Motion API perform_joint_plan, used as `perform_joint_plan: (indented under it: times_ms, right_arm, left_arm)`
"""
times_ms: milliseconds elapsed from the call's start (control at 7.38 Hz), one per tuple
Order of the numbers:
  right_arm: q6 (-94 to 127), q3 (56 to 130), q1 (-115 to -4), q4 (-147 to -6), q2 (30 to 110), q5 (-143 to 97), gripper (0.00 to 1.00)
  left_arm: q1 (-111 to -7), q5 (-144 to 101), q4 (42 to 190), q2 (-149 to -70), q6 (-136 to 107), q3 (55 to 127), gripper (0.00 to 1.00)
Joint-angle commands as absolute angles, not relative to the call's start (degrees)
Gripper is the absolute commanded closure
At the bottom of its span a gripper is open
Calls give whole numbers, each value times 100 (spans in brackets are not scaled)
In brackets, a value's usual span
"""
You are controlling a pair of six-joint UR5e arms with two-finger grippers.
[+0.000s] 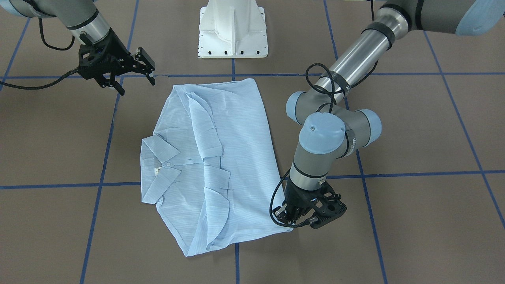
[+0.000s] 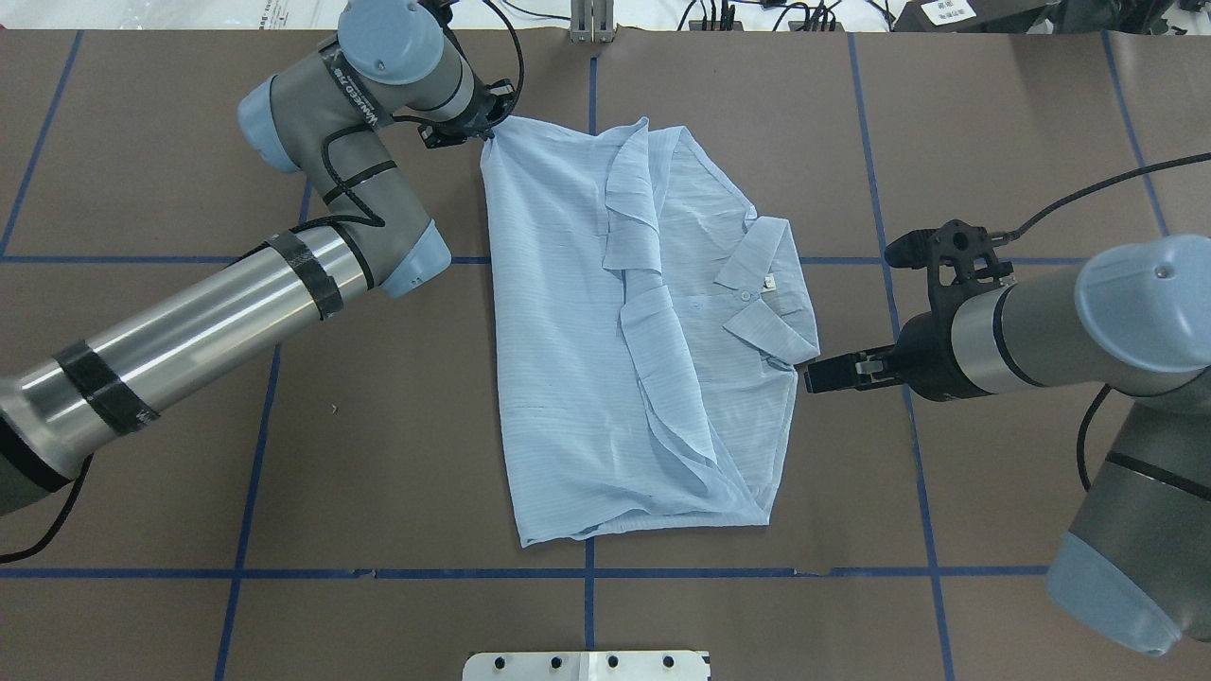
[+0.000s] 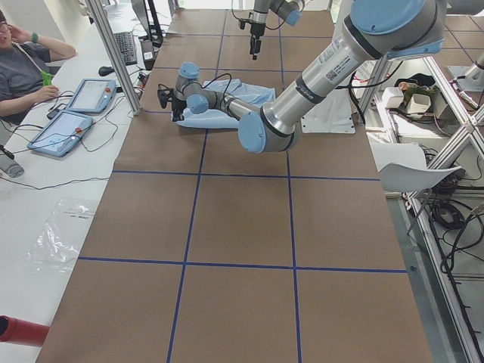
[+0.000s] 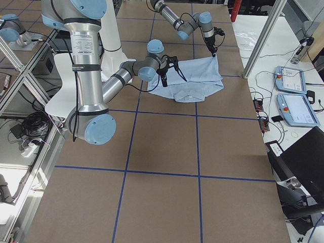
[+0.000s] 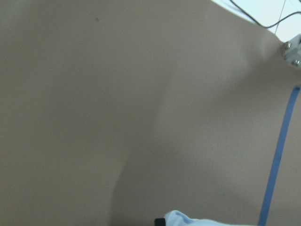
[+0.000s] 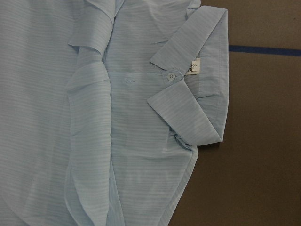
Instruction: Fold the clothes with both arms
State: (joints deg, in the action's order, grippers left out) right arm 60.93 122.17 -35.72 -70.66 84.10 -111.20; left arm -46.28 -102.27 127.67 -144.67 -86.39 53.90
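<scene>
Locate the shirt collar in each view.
Front-facing: collar at shirt left edge.
Overhead: collar, right edge.
Exterior left: too small to tell.
Exterior right: collar, near edge.
Left wrist: not in it.
Right wrist: collar, upper right.
Landmark: white neck label inside the collar.

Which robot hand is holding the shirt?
The left gripper: it pinches a corner of the shirt. The right gripper hangs open, holding nothing.
</scene>
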Motion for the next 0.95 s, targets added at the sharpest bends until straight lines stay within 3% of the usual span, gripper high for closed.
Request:
perform_joint_plan:
  times_ms: [0,135,271,542,677,813]
  right_arm:
    - [6108,12094,-3568,-7066,8288,-11101,0]
    - [6108,12076,-3560,-7066,8288,-11092,0]
    - [6065,12024,-3560,-7075,8279,-11083,0]
    - [6056,11718,-3525,-7154,7878,-11074,0]
    - [6056,11507,-3464,-7163,7675,-11057,0]
    - [6056,11357,-3263,-7172,7542,-10796,0]
  left_arm:
    - [-4623,-10107,13490,-14493,-8613,5116,100]
    - [-4614,-10107,13509,-14484,-8605,5115,58]
    - [-4553,-10090,13605,-14441,-8561,5124,1]
    - [-4596,-10159,13528,-14423,-8151,5263,0]
    - [-4658,-10343,12926,-14205,-7930,5734,0]
    - [-4693,-10545,12441,-13646,-7693,6688,0]
